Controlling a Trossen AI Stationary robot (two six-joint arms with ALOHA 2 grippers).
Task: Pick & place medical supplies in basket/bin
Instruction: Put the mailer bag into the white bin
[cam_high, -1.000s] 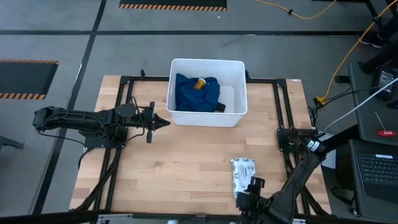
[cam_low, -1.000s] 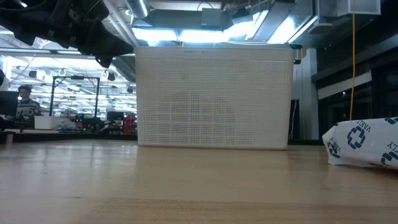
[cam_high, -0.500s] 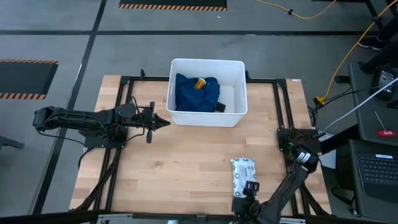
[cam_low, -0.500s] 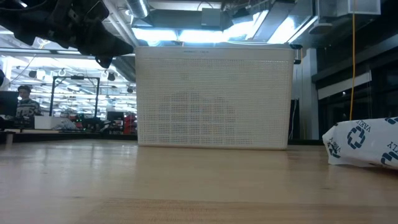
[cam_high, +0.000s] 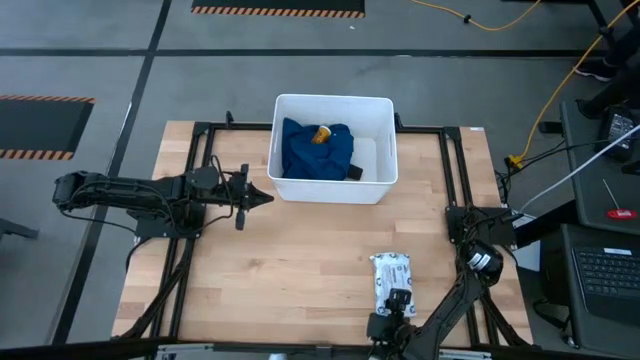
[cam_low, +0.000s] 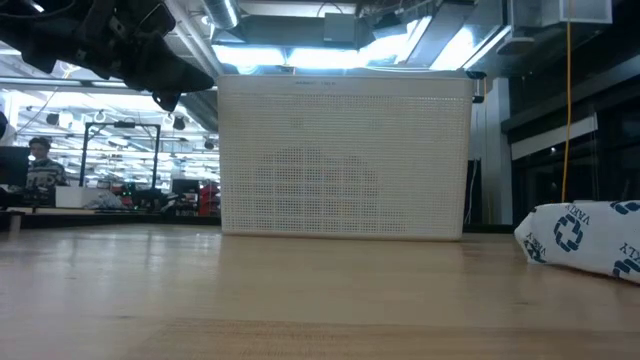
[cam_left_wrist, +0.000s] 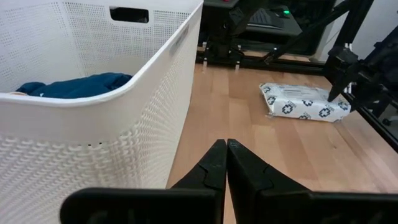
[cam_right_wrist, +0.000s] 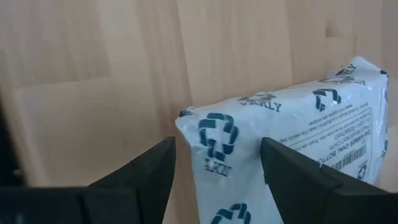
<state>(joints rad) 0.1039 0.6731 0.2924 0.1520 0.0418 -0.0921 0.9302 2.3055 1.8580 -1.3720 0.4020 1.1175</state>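
The white tub (cam_high: 333, 97) stands at the table's far middle. It holds the dark blue cloth (cam_high: 312, 152), the white-orange bottle (cam_high: 322, 133) on top of the cloth, and the small black cylinder (cam_high: 354, 173). The flat white-grey printed packet (cam_high: 389, 272) lies on the wood near the near edge. My right gripper (cam_high: 393, 303) is open at the packet's near end; in the right wrist view its fingers stand on either side of that end (cam_right_wrist: 217, 142). My left gripper (cam_high: 268, 196) hangs shut, left of the tub. My right gripper stands open with one finger (cam_right_wrist: 149, 168) on each side of the packet's near end (cam_right_wrist: 214, 140), coming at it from the table's near side, slanting down. I cannot tell whether the fingers touch it. The packet lies on the table.
Black frame rails (cam_high: 455, 180) run along the table's left, right and far sides. Bare wood (cam_high: 300, 260) lies between the tub and the packet. In the low view the tub's wall (cam_low: 345, 155) fills the middle, with the packet (cam_low: 585, 240) at its right.
My right arm has lowered its gripper at the packet's near end. In the low view the packet has shifted slightly and now sits at a different tilt.
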